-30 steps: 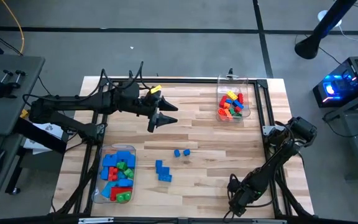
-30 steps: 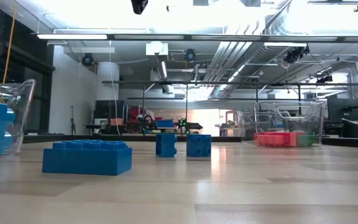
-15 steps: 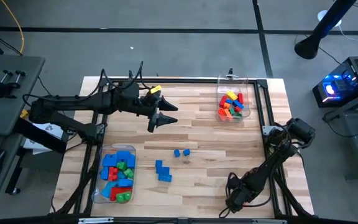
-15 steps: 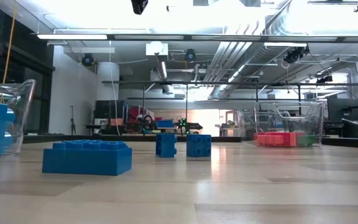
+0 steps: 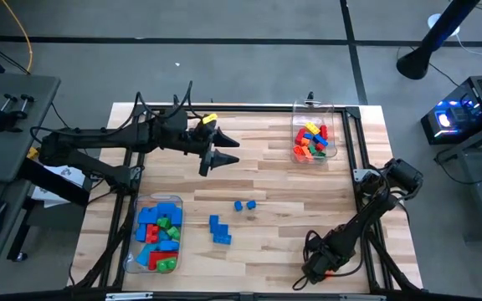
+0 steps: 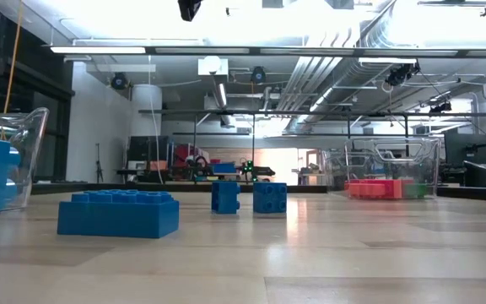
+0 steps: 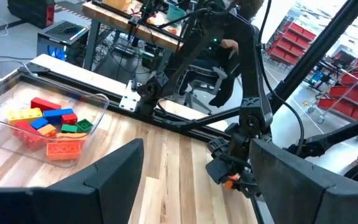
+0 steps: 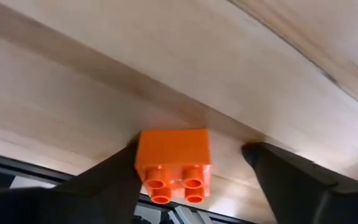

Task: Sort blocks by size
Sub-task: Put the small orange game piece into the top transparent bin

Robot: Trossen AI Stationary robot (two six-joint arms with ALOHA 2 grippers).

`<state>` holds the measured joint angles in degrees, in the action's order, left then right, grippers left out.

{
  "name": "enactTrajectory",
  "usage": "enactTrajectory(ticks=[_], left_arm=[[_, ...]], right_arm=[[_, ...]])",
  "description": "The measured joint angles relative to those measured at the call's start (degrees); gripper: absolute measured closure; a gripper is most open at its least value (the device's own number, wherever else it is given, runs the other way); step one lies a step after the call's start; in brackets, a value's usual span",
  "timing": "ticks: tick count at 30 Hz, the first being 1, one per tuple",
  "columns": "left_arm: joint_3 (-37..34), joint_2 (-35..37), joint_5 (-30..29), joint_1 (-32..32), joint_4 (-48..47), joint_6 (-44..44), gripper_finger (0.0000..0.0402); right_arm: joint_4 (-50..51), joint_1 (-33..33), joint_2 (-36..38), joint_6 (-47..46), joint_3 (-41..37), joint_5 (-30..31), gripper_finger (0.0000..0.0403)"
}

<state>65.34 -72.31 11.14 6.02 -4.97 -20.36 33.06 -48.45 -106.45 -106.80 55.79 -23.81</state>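
An orange block (image 8: 173,163) lies on its side at the table's near edge, studs toward the wrist camera. My right gripper (image 8: 190,158) is open around it, one finger on each side; in the high view it shows at the near right (image 5: 312,269). A large blue block (image 5: 219,230) and two small blue blocks (image 5: 244,205) rest on the table's middle. My left gripper (image 5: 224,155) hangs open above the far left part, holding nothing. My right gripper comes at the orange block slanting down. One finger (image 8: 114,174) stands right against the block's side (image 8: 140,163), and I cannot tell whether it touches. The other finger (image 8: 278,174) stands clear of the opposite side. The block rests on the wood.
A clear tub (image 5: 159,236) of larger blocks stands near left. A second clear tub (image 5: 313,140) of smaller blocks stands far right. A dark frame rail (image 8: 36,165) runs along the near edge beside the orange block. Bare wood lies between the tubs.
My right gripper has rolled about its own line at the near edge. The blue blocks and both tubs have kept their places.
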Motion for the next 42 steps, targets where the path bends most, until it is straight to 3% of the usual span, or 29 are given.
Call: enactTrajectory(ticks=[8, 13, 19, 27, 30, 32, 38, 42], left_arm=[[0.0, 0.0, 0.05, 0.23, 0.59, 1.55, 0.0122], [0.0, 0.29, 0.17, 2.23, 6.01, 1.55, 0.0122], [0.0, 0.76, 0.17, 6.05, 15.82, -0.05, 0.0122], [0.0, 0.46, 7.83, 7.54, 14.41, -8.56, 0.0122], [0.0, 0.42, 7.84, 6.03, 12.08, -9.49, 0.0122], [0.0, 0.42, 7.74, 4.88, 10.89, -9.62, 0.0122], [0.0, -0.01, 6.35, 0.91, 9.55, -10.24, 0.0122], [0.0, -0.46, 5.92, -0.9, 9.16, -9.55, 0.0122]], right_arm=[[1.33, 1.34, -0.2, 4.86, 0.9, -1.74, 0.0267], [7.46, 2.94, 0.45, 13.04, 4.97, 0.11, 0.0266], [20.65, 9.9, 6.93, 20.44, 7.69, 11.97, 0.0266], [30.21, 32.41, 22.52, 35.64, 7.74, 38.87, 0.0266], [33.05, 43.31, 28.01, 38.87, 7.76, 51.21, 0.0266], [33.98, 51.06, 30.86, 41.57, 7.36, 55.62, 0.0266], [30.87, 70.33, 33.63, 55.41, 4.12, 52.32, 0.0266], [26.41, 77.51, 33.62, 60.18, 0.48, 45.16, 0.0252]])
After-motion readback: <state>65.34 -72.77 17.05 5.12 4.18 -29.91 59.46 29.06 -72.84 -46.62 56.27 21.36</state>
